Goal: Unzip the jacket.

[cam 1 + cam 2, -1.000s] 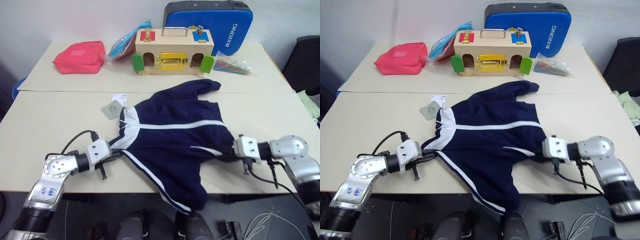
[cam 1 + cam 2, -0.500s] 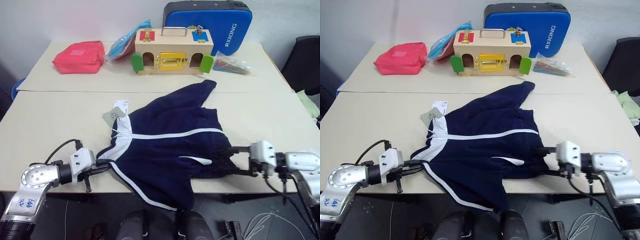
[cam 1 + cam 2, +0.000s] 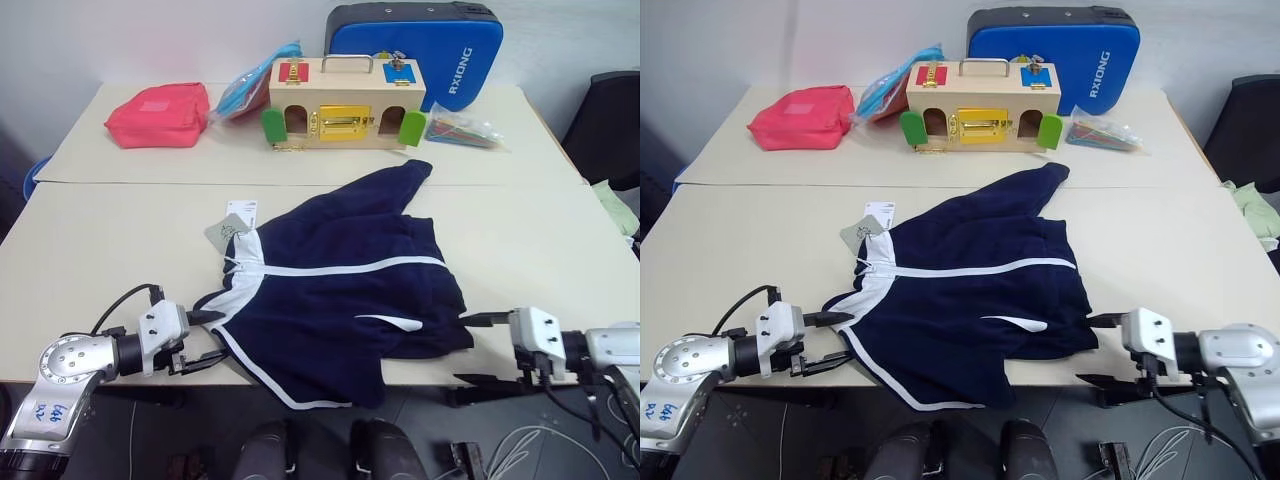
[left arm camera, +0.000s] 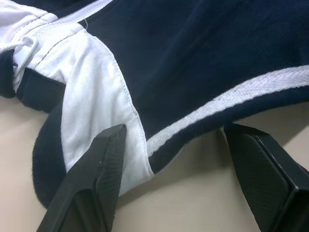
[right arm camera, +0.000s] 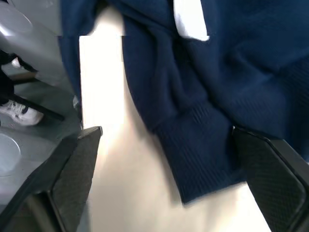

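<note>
The navy jacket (image 3: 345, 285) lies spread on the near table, its thin white stripes showing and its lower edge hanging over the front edge. Paper hang tags (image 3: 231, 224) rest by its white collar lining (image 3: 243, 278). My left gripper (image 3: 205, 337) is open at the jacket's left edge; in the left wrist view the white panel and striped hem (image 4: 145, 145) lie between its fingers (image 4: 94, 183), ungripped. At the jacket's right edge my right gripper (image 3: 478, 349) is also open. A navy ribbed cuff (image 5: 193, 145) lies loose between its fingers (image 5: 72, 179).
On the far table stand a wooden latch box (image 3: 345, 100), a blue hard case (image 3: 420, 45), a red pouch (image 3: 158, 113) and plastic bags (image 3: 465, 128). A black chair (image 3: 610, 120) is at the right. Both grippers hover at the table's front edge (image 3: 120, 375).
Both grippers have opened and let go of the jacket, after drawing it toward the front edge. They have backed away a little, and the jacket has settled flat.
</note>
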`<state>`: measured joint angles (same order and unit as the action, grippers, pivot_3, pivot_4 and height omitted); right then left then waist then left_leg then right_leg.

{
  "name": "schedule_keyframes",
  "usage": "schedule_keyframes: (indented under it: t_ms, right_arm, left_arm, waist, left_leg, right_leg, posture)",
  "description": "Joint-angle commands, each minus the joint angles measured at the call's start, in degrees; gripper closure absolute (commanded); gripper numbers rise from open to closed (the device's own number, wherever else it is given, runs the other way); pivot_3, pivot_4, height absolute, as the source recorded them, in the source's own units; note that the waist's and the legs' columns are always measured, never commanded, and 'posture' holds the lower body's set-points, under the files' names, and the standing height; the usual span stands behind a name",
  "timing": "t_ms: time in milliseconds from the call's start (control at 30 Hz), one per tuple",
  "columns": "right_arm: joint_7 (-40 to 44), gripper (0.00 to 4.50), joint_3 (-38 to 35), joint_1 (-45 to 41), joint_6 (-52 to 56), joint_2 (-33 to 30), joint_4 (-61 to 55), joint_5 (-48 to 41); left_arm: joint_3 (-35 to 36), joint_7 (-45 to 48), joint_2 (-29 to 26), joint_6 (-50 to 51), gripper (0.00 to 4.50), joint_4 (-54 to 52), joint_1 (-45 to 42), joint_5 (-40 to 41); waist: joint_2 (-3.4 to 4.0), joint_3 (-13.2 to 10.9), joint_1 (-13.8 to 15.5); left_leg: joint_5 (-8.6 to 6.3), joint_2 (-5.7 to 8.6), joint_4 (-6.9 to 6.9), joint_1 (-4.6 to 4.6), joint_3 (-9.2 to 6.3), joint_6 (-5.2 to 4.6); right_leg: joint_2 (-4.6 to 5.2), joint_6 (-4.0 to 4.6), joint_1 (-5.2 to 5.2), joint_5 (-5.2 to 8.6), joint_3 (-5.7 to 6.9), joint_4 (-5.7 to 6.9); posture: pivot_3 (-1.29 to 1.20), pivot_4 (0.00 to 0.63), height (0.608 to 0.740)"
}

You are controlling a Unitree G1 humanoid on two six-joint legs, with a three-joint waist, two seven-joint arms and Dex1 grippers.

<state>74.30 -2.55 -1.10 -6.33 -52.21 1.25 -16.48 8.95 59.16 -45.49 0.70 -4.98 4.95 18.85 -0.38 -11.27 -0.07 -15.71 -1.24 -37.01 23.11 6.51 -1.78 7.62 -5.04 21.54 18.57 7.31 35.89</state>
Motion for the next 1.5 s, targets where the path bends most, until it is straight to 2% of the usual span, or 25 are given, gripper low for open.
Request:
schedule_keyframes:
  t_ms: [33, 167, 200, 300, 333, 367, 467, 567, 667, 733, 833, 933, 1000, 1067, 1167, 1200, 1333, 1433, 1500]
  right_arm:
    - [-0.39, 1.28, 0.96, -1.14, -0.17, -0.21, 1.02, 2.02]
    - [4.16, 2.70, 0.58, 0.47, 0.28, -2.85, 1.01, 0.93]
    - [6.87, 2.93, -0.48, 2.26, 1.24, -4.14, -0.38, -1.55]
    - [11.56, 3.98, -3.02, 6.09, 3.33, -6.63, -3.21, -6.85]
    - [12.36, 4.33, -3.58, 6.90, 3.27, -7.18, -3.45, -7.53]
    - [12.99, 4.50, -4.11, 7.54, 3.39, -7.56, -3.58, -8.07]
    - [12.28, 4.50, -5.14, 8.01, 1.57, -7.27, -2.89, -7.04]
    - [10.37, 4.50, -5.21, 7.10, 2.32, -5.70, -1.84, -7.32]
    - [10.90, 3.92, -6.41, 6.47, 4.20, -5.26, 0.39, -9.59]
    - [11.15, 3.25, -8.35, 6.65, 6.09, -5.68, 1.30, -11.27]
    - [9.62, 2.28, -13.93, 5.18, 14.31, -7.45, 1.23, -16.61]
    - [5.73, 1.22, -16.88, -0.60, 17.86, -6.13, 0.52, -19.55]
    - [3.68, 0.50, -16.22, -5.09, 20.11, -4.75, -1.17, -20.93]
    - [2.65, 0.02, -14.10, -8.68, 21.50, -3.05, -3.67, -21.35]
    - [1.88, 0.02, -9.07, -13.02, 20.69, 1.17, -9.10, -20.42]
    - [1.41, 0.02, -7.74, -14.07, 20.41, 2.59, -10.52, -20.07]
    - [-0.68, 0.02, -4.40, -17.10, 19.32, 7.48, -13.44, -19.20]
    - [-1.22, 0.02, -3.84, -17.06, 18.90, 8.70, -13.56, -18.53]
    - [-1.59, 0.02, -3.81, -16.59, 18.35, 9.01, -13.42, -18.17]
  left_arm:
    - [1.50, 0.44, -0.21, 0.10, 1.07, -1.89, 0.50, 1.33]
    - [2.07, 0.83, -0.32, 0.58, 1.07, -2.84, 1.82, 1.70]
    - [2.31, 1.06, -0.36, 0.87, 1.07, -3.19, 2.40, 2.04]
    - [2.87, 1.36, -0.26, 1.89, 1.07, -4.18, 3.63, 3.15]
    - [3.06, 1.44, -0.20, 1.99, 0.90, -4.55, 3.99, 3.36]
    - [3.29, 1.47, -0.11, 2.27, 0.71, -4.95, 4.34, 3.67]
    - [4.34, 1.67, -0.01, 3.61, 0.02, -6.44, 5.85, 5.26]
    - [5.90, 2.23, -0.59, 7.04, 0.02, -8.38, 7.78, 8.25]
    - [9.61, 2.49, -1.10, 12.56, 0.00, -11.16, 9.98, 13.79]
    - [12.15, 2.85, -1.72, 15.72, 0.00, -12.53, 11.41, 16.53]
    - [18.07, 3.86, -2.71, 20.44, 0.00, -13.12, 14.73, 20.78]
    - [22.13, 2.74, -1.79, 20.85, 0.00, -11.69, 15.19, 21.73]
    - [23.00, 1.50, -0.81, 20.14, 0.00, -10.58, 14.22, 21.06]
    - [22.56, 0.16, -0.21, 18.47, 0.00, -8.91, 12.75, 18.63]
    - [22.00, -7.96, 1.58, 18.57, 0.00, -3.30, 5.60, 15.41]
    - [22.32, -10.63, 2.34, 20.85, 0.00, -1.77, 2.67, 16.58]
    - [22.68, -21.40, 3.36, 40.61, 0.00, 1.47, -9.43, 27.05]
    - [21.84, -26.40, 2.55, 50.28, 0.00, 5.29, -16.79, 28.90]
    - [21.16, -30.11, 2.38, 53.03, 0.00, 9.81, -22.39, 27.30]
  waist:
    - [0.00, 0.00, 0.07]
    - [0.00, 0.00, 0.13]
    - [0.00, 0.00, 0.15]
    - [0.00, 0.00, 0.43]
    - [0.00, 0.00, 0.38]
    - [0.00, 0.00, 0.34]
    - [0.00, 0.00, 0.01]
    - [0.02, -0.01, -0.04]
    - [0.02, -0.03, 0.03]
    - [0.02, -0.03, 0.12]
    - [0.05, -0.06, 0.10]
    - [0.14, -0.10, -0.06]
    - [0.17, -0.11, -0.22]
    - [0.18, -0.12, -0.13]
    - [0.17, -0.13, 0.12]
    - [0.17, -0.13, 0.27]
    - [0.13, -0.15, 0.73]
    - [0.02, -0.13, 0.79]
    - [-0.01, -0.14, 0.79]
  left_leg:
    - [0.00, 0.00, -0.01, 0.01, 0.00, 0.00]
    - [0.04, 0.01, -0.05, 0.01, 0.01, 0.06]
    - [0.00, 0.01, -0.04, 0.00, 0.01, -0.01]
    - [0.06, 0.00, -0.02, 0.01, -0.02, -0.30]
    - [0.08, -0.01, -0.02, 0.01, -0.03, -0.33]
    - [0.06, -0.01, -0.05, 0.02, -0.02, -0.38]
    - [-0.11, -0.01, -0.09, -0.01, -0.02, -0.21]
    - [-0.11, -0.03, -0.05, -0.02, -0.01, -0.14]
    - [-0.09, -0.06, -0.06, -0.01, -0.01, -0.07]
    - [-0.08, -0.06, -0.08, 0.00, -0.01, -0.07]
    - [-0.10, -0.06, -0.11, 0.02, -0.02, -0.10]
    - [-0.13, -0.07, -0.11, 0.00, -0.03, -0.14]
    - [-0.14, -0.10, -0.09, -0.02, -0.03, -0.12]
    - [-0.15, -0.13, -0.05, -0.02, -0.02, -0.07]
    - [-0.19, -0.20, -0.01, -0.01, -0.02, 0.06]
    - [-0.17, -0.26, -0.03, 0.08, -0.04, 0.07]
    - [0.07, -0.20, -0.13, 0.11, -0.06, -0.15]
    - [0.16, -0.09, -0.19, 0.12, -0.03, -0.11]
    - [0.18, -0.04, -0.18, 0.11, 0.01, -0.14]
  right_leg:
    - [0.00, 0.00, 0.00, 0.00, 0.00, 0.00]
    - [0.01, 0.00, -0.04, 0.00, 0.00, -0.01]
    - [0.01, 0.00, -0.05, 0.00, 0.00, -0.02]
    - [0.01, 0.00, -0.07, 0.00, 0.03, -0.08]
    - [0.00, 0.01, -0.08, 0.01, 0.03, -0.11]
    - [0.00, 0.01, -0.09, 0.00, 0.02, -0.10]
    - [0.02, 0.00, -0.10, -0.01, -0.02, -0.05]
    - [0.00, 0.00, -0.05, 0.00, -0.03, -0.02]
    - [-0.05, 0.01, -0.05, 0.00, -0.02, -0.04]
    - [-0.04, 0.01, -0.05, 0.00, -0.03, -0.05]
    - [-0.03, 0.02, -0.07, 0.01, -0.03, -0.06]
    - [-0.03, 0.03, -0.06, 0.01, -0.04, -0.04]
    - [-0.04, 0.10, -0.02, 0.01, -0.05, -0.03]
    - [-0.07, 0.17, 0.02, 0.04, -0.05, -0.03]
    - [-0.16, 0.27, 0.04, 0.10, 0.00, -0.02]
    - [-0.22, 0.28, 0.08, 0.11, 0.07, -0.02]
    - [-0.18, 0.23, 0.03, 0.08, 0.08, 0.06]
    - [-0.13, 0.09, 0.00, 0.00, 0.01, 0.08]
    - [-0.12, 0.07, 0.00, -0.01, 0.00, 0.07]
  posture:
    - [0.00, 0.150, 0.740]
    - [0.00, 0.150, 0.740]
    - [0.00, 0.150, 0.740]
    - [0.00, 0.150, 0.740]
    - [0.00, 0.150, 0.740]
    - [0.00, 0.150, 0.740]
    - [0.00, 0.150, 0.740]
    - [0.00, 0.150, 0.740]
    - [0.00, 0.150, 0.740]
    - [0.00, 0.150, 0.740]
    - [0.00, 0.150, 0.740]
    - [0.00, 0.150, 0.740]
    - [0.00, 0.150, 0.740]
    - [0.00, 0.150, 0.740]
    - [0.00, 0.150, 0.740]
    - [0.00, 0.150, 0.740]
    - [0.00, 0.150, 0.740]
    - [0.00, 0.150, 0.740]
    - [0.00, 0.150, 0.740]
